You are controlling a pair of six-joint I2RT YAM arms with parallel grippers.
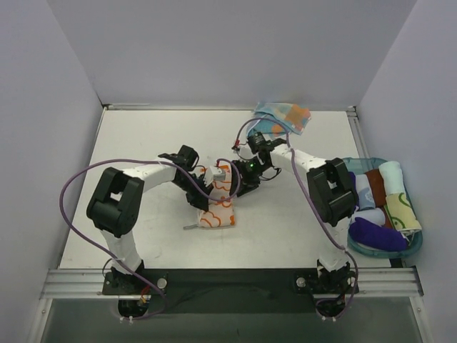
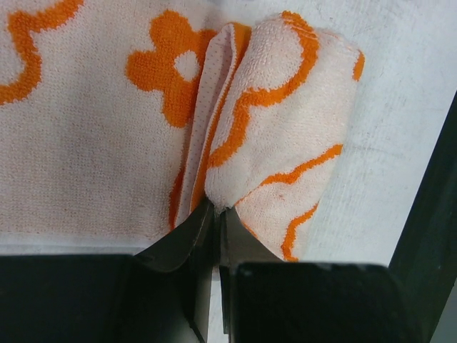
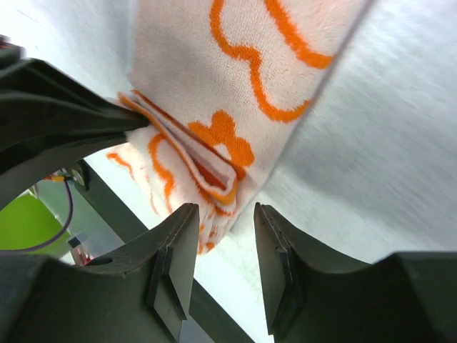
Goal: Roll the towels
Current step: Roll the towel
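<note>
towels: two. the white towel (image 1: 218, 209) with orange prints lies mid-table between the arms, its long axis running near to far and leaning slightly right at the far end. the near end is rolled up, with the roll's axis lying left to right, and the far end lies flat. the blue towel (image 1: 282, 118) sits crumpled at the table's (image 1: 143, 143) far edge, right of centre, stretched roughly left to right.

two grippers. the left gripper (image 2: 216, 209) is pinched nearly closed on the end of the white towel's roll. the right gripper (image 3: 225, 211) has its jaws parted, with the roll's other end just at their tips, unclamped.

one teal basket (image 1: 414, 246) at the right holds several rolled cloths, one of them purple (image 1: 378, 234), too packed to count.
</note>
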